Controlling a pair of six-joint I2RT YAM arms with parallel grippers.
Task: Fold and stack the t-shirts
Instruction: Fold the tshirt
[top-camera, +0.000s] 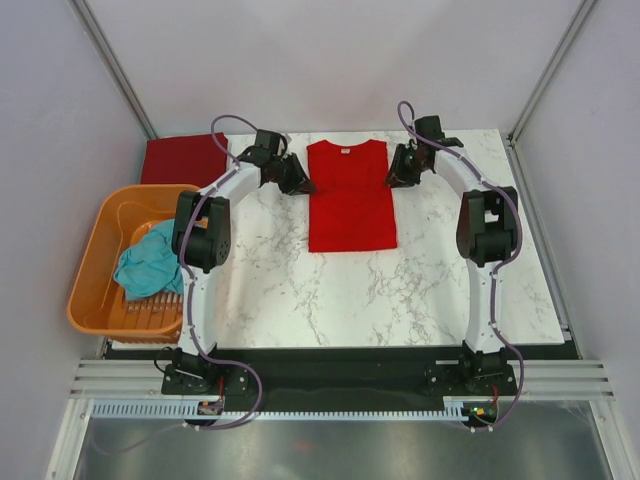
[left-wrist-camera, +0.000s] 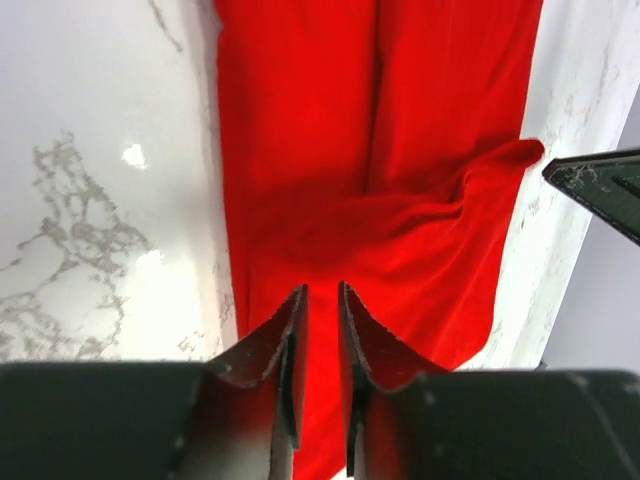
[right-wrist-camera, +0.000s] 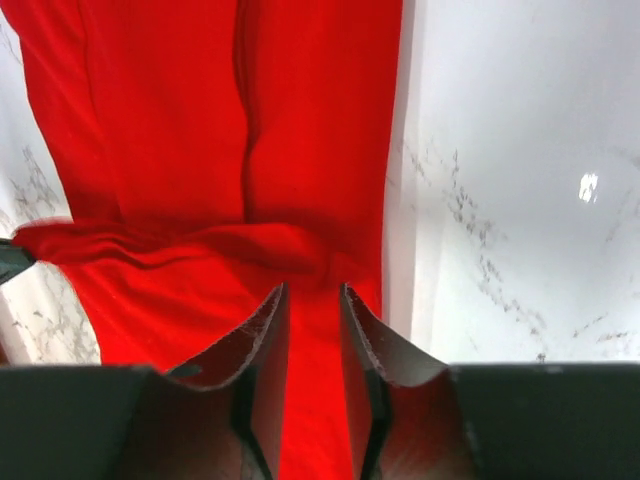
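From above, a white marbled bench (top-camera: 300, 290) sits between pale grey walls (top-camera: 60, 120). The bright red t-shirt (top-camera: 350, 200) lies flat at the far middle of the bench, and the maroon t-shirt (top-camera: 183, 158) lies at the far left. The teal t-shirt (top-camera: 150, 262) is in the orange basket (top-camera: 90, 290).

Left wrist: the left claw (left-wrist-camera: 320, 300) is narrowly parted and empty over the red cloth.

Right wrist: the right claw (right-wrist-camera: 312, 300) is likewise empty, its gap slightly wider.

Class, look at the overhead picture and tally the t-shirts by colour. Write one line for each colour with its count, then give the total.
Bright red t-shirt, flat on the table: 1
Maroon t-shirt, at the far left corner: 1
Teal t-shirt, in the orange basket: 1
Total: 3 t-shirts
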